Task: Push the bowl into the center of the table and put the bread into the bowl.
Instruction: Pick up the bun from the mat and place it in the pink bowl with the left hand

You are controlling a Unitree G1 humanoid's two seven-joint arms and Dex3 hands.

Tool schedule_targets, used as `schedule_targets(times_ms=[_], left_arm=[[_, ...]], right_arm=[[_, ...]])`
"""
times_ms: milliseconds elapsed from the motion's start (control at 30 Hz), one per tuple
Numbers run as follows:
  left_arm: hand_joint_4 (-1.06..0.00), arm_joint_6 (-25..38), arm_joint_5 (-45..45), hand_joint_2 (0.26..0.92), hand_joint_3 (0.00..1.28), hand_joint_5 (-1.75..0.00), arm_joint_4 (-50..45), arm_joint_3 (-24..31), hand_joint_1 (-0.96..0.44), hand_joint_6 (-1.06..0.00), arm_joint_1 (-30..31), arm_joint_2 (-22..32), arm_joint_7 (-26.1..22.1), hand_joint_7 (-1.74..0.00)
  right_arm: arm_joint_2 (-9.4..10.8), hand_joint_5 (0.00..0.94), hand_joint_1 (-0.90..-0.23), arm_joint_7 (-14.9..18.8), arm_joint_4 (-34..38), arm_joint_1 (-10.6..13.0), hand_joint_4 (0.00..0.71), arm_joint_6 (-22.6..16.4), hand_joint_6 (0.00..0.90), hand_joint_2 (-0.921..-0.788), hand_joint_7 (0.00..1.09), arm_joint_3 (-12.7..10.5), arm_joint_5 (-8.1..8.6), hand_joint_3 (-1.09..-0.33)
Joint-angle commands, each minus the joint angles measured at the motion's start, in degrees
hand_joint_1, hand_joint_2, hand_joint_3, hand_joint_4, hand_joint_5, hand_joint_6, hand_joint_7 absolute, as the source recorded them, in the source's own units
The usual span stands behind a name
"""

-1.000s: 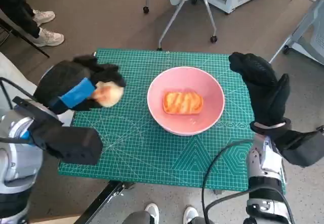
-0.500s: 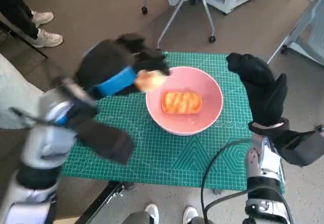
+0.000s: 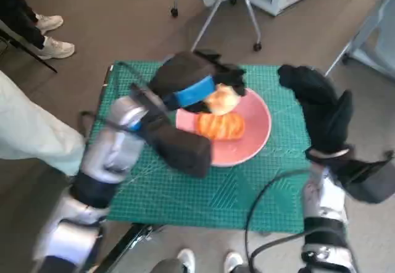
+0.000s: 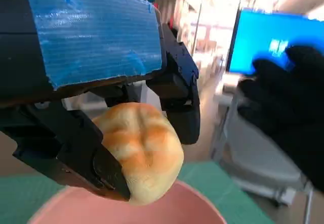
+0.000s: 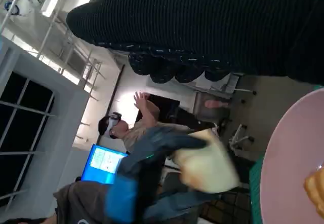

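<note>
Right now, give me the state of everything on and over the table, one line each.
pink bowl: upright on the green mat, holding one bread.
striped bread: lying inside the bowl.
round bread roll: held above the bowl's rim.
left hand: fingers gripping the roll.
right hand: holding nothing, beside the bowl.
</note>
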Motion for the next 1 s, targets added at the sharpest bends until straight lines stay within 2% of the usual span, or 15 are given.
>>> schedule_targets(times_ms=[33, 167, 233, 267, 333, 400, 433, 533, 800, 1000], left_arm=[[-0.79, -2.3, 1.1, 0.915, 0.01, -1.07, 6.7, -2.2, 0.00, -0.68, -2.4, -1.8, 2.0, -1.11], [-0.78, -2.4, 1.1, 0.916, 0.02, -1.12, 10.3, -3.0, 0.00, -0.67, -2.7, -2.9, 2.2, -1.08], [-0.68, -2.1, 1.1, 0.919, 0.12, -1.23, 11.5, -3.3, 0.00, -0.53, -2.7, -3.2, 2.1, -1.20], [-0.67, -1.5, 1.2, 0.919, 0.13, -1.24, 11.9, -3.5, 0.00, -0.51, -2.6, -3.3, 1.7, -1.22], [-0.52, 0.4, 1.7, 0.882, 0.10, -0.63, 12.3, -4.1, -0.02, -0.46, -2.2, -3.6, 0.7, -0.71], [-0.46, 1.5, 2.0, 0.876, 0.07, -0.33, 12.2, -4.6, -0.09, -0.46, -1.8, -3.6, 0.2, -0.41], [-0.42, 2.1, 2.2, 0.876, 0.05, -0.21, 12.0, -4.8, -0.15, -0.45, -1.5, -3.6, -0.2, -0.28], [-0.35, 2.9, 2.2, 0.878, 0.03, -0.07, 11.0, -5.1, -0.26, -0.43, -0.8, -3.3, -1.2, -0.11], [-0.24, -0.5, -1.3, 0.878, 0.01, 0.00, 8.7, -3.3, -0.35, -0.37, 1.1, -1.5, -3.0, -0.01], [-0.20, -2.4, -6.2, 0.876, 0.01, 0.00, 6.5, -0.1, -0.37, -0.33, 2.9, -0.1, -4.7, 0.00]], right_arm=[[-0.2, 0.003, -0.662, -0.6, -0.3, 1.5, 0.188, 0.7, 0.067, -0.921, 0.55, -0.2, -0.34, -0.769], [-0.4, 0.003, -0.661, -1.0, -0.4, 1.5, 0.189, 0.7, 0.068, -0.921, 0.54, -0.2, -0.49, -0.769], [-0.4, 0.004, -0.662, -1.1, -0.3, 1.5, 0.191, 0.6, 0.068, -0.921, 0.54, -0.3, -0.55, -0.768], [-0.4, 0.004, -0.662, -1.2, -0.3, 1.5, 0.191, 0.6, 0.068, -0.921, 0.54, -0.4, -0.62, -0.768], [-0.4, 0.006, -0.666, -1.6, -0.3, 1.4, 0.195, 0.5, 0.068, -0.921, 0.54, -0.4, -0.85, -0.768], [-0.3, 0.006, -0.669, -2.0, -0.4, 1.4, 0.198, 0.5, 0.068, -0.921, 0.54, -0.3, -1.06, -0.769], [-0.3, 0.007, -0.669, -2.3, -0.4, 1.4, 0.198, 0.4, 0.068, -0.921, 0.54, -0.3, -1.23, -0.769], [-0.1, 0.008, -0.668, -3.0, -0.6, 1.4, 0.202, 0.3, 0.069, -0.921, 0.54, -0.1, -1.68, -0.769], [0.0, 0.013, -0.669, -4.4, -1.1, 1.0, 0.215, 0.4, 0.074, -0.921, 0.54, 0.2, -2.87, -0.766], [-0.1, 0.013, -0.670, -4.8, -1.0, 0.4, 0.220, 0.7, 0.078, -0.921, 0.54, 0.4, -2.76, -0.764]])
